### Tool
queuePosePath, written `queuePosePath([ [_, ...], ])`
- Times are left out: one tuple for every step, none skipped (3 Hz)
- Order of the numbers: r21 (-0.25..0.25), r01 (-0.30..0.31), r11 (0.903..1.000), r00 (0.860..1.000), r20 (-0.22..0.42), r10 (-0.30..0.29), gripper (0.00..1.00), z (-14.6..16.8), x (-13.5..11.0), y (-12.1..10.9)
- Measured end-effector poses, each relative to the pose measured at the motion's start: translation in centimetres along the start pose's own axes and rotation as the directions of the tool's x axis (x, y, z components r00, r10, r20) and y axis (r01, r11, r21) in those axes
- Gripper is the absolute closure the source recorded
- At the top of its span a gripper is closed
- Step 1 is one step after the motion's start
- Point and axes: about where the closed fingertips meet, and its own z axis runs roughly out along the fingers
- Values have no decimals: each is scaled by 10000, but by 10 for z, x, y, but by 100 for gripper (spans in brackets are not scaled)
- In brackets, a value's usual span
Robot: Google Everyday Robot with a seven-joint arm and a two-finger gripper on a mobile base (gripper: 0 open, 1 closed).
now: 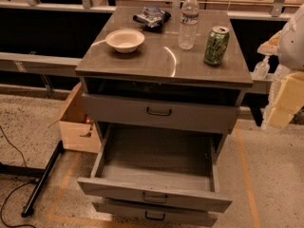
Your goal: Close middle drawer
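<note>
Grey metal middle drawer [153,192] sitting pulled far out below worktop [156,63] front edge; long axis running left-right; claw [285,99] hanging off worktop right edge, up-right of drawer front; claw state: open.

Dim amber light (gripper [286,100] far right)

Matt grey metal middle drawer [155,169], glossy smooth table [161,63] — clear plastic bottle [188,20] — pale matt gripper [285,101] at right edge.
</note>
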Motion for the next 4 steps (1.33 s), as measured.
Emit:
queuePosePath([
  [0,0,10000,10000,0,0,0,0,0,0],
  [69,6,10000,10000,20,-6,4,-2,-1,0],
  [152,13,9999,10000,44,-14,24,-3,-2,-1],
  [255,-282,9993,9992,285,275,47,13,3,2],
])
